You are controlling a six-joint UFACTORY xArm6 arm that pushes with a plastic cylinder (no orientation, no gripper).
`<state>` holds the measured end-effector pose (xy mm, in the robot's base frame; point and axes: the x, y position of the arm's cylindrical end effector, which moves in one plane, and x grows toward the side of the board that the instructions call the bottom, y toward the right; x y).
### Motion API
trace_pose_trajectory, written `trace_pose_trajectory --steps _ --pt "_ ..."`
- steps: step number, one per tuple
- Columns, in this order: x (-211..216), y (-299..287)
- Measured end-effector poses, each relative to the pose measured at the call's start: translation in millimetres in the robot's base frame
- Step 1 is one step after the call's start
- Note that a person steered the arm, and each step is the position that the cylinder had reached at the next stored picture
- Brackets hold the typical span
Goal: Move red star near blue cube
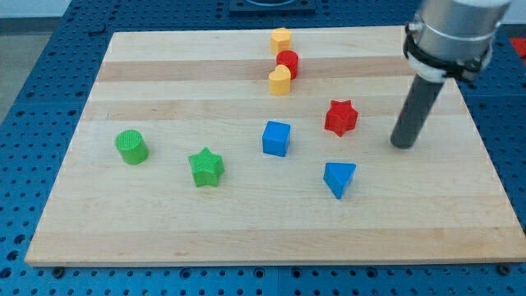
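Note:
The red star lies on the wooden board, right of centre. The blue cube sits to its lower left, a short gap apart. My tip rests on the board to the right of the red star and slightly lower, clear of it and touching no block.
A blue triangular block lies below the red star. A green star and a green cylinder sit at the left. Near the top, a yellow block, a red cylinder and another yellow block stand in a tight column.

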<state>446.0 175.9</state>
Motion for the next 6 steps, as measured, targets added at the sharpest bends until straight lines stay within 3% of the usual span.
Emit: trace_pose_trajectory --steps 1,3,5,6 --pt "-32.7 -46.2" --pt "-49.1 -121.3" --pt "-33.0 -43.6" --pt "-22.8 -55.5"
